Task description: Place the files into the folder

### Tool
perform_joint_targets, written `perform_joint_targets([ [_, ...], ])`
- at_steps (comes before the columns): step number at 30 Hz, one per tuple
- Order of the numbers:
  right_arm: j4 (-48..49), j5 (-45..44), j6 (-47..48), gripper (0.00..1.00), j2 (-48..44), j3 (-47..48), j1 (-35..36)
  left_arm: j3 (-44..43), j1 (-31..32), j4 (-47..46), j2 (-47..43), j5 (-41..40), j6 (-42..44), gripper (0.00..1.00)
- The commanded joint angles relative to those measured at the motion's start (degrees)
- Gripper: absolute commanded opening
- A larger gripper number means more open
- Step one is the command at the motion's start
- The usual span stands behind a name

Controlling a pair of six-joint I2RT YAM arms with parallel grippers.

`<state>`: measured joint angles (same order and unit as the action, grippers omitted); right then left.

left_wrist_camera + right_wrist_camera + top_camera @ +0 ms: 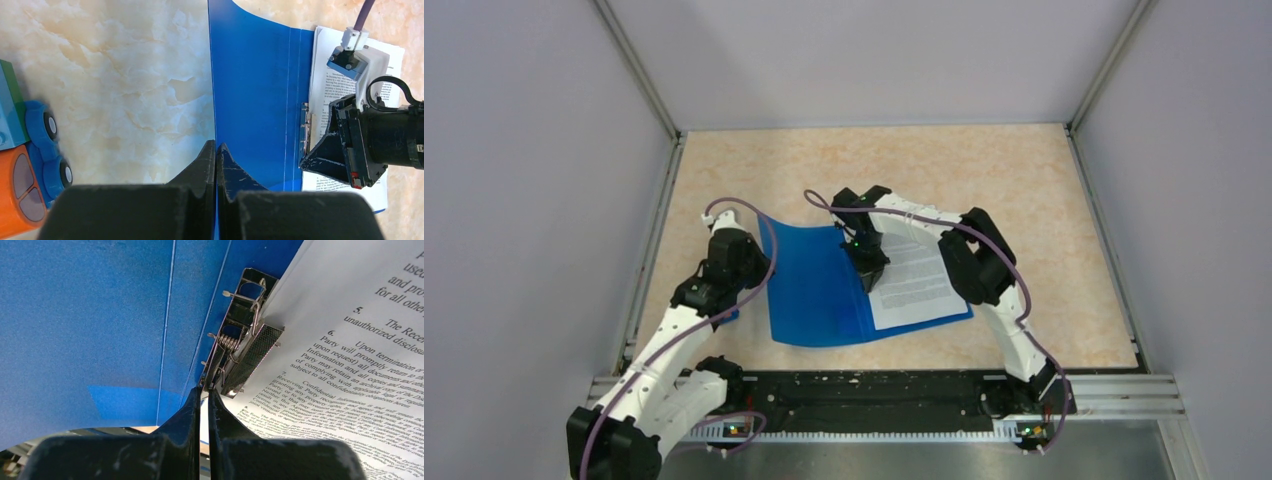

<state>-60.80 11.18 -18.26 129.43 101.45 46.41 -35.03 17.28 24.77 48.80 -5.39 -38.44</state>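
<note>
So the blue folder (814,290) is lying open in the middle of the marbled beige table (1024,200). The files (919,280) are already sitting on its right half, printed side up, with their left margin right up against the metal spine clip (245,340). The clip's textured plate overlaps the edge of the top sheet, but I honestly can't tell if it's actually pressing down on the paper. The left gripper (216,150) is pinched tight on the outer edge of the folder's left cover, and that cover curls up off the table on that side. The right gripper (204,392) has its fingers squeezed together with barely a sliver between them. Its tips are parked right at the near end of the clip, and I can't tell whether they've got a bit of the metal caught between them. Off to the left, near the left arm, there's an orange-and-blue toy vehicle (30,165) with black wheels, well clear of the folder.
</note>
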Motion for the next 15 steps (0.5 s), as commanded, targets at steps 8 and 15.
perform_joint_targets([
  [8,8.92,-8.3,-0.59,0.0,15.86,4.14,0.44,1.0,1.52,-2.54,0.94,3.41,-0.5,0.0],
  [15,9.23,-8.71,1.18,0.0,17.61,8.65,0.44,1.54,1.62,-3.61,1.52,3.88,-0.66,0.0],
])
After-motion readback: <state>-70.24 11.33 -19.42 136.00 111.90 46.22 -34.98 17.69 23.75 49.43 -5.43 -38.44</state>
